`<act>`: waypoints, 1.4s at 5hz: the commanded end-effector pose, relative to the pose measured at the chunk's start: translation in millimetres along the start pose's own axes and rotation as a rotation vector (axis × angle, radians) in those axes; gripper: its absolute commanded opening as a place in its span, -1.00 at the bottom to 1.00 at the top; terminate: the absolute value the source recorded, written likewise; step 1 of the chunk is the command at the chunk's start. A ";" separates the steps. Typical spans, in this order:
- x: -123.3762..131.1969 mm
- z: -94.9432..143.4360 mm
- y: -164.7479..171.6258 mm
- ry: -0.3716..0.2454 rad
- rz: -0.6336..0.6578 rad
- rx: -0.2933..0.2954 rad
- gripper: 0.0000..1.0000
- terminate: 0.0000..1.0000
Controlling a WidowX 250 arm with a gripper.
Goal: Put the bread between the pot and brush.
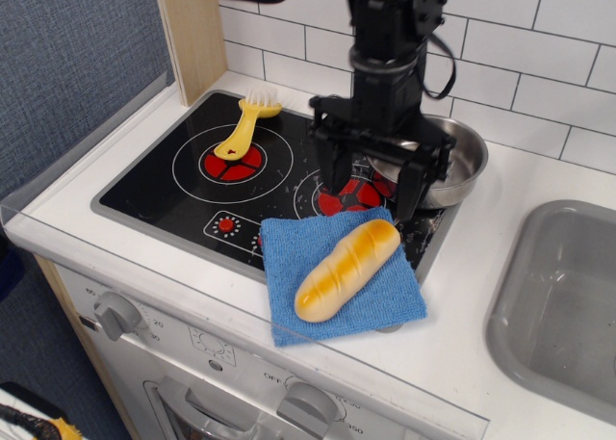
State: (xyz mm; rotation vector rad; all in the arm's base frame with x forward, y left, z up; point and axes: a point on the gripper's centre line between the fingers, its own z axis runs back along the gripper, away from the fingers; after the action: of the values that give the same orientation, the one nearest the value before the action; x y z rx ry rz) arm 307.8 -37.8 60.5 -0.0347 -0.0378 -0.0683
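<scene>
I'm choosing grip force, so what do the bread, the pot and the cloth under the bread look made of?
Bread: likely hard plastic, though its golden skin is mostly matte, without sharp highlights. Pot: polished metal, probably stainless steel, with a mirror-like wall. Cloth: soft blue textile, matte and finely textured, perhaps microfibre.

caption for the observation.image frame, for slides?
Open tool above bread on blue cloth; pot behind, brush on stove.
</scene>
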 end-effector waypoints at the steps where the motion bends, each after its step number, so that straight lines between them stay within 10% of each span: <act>1: -33.6 -13.9 3.3 0.019 -0.020 0.028 1.00 -1.00; 2: -28.4 -18.0 -1.6 0.026 -0.026 0.038 1.00 -1.00; 3: -26.6 -22.6 -3.3 0.041 -0.021 0.055 -1.00 -1.00; 6: -19.9 -11.9 -1.4 0.025 0.002 0.053 -1.00 -1.00; 7: -4.3 35.3 10.1 -0.094 0.052 0.023 -1.00 -1.00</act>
State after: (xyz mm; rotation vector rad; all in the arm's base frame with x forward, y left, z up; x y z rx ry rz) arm 299.7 -25.6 79.4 -0.0142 -0.0804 -0.0030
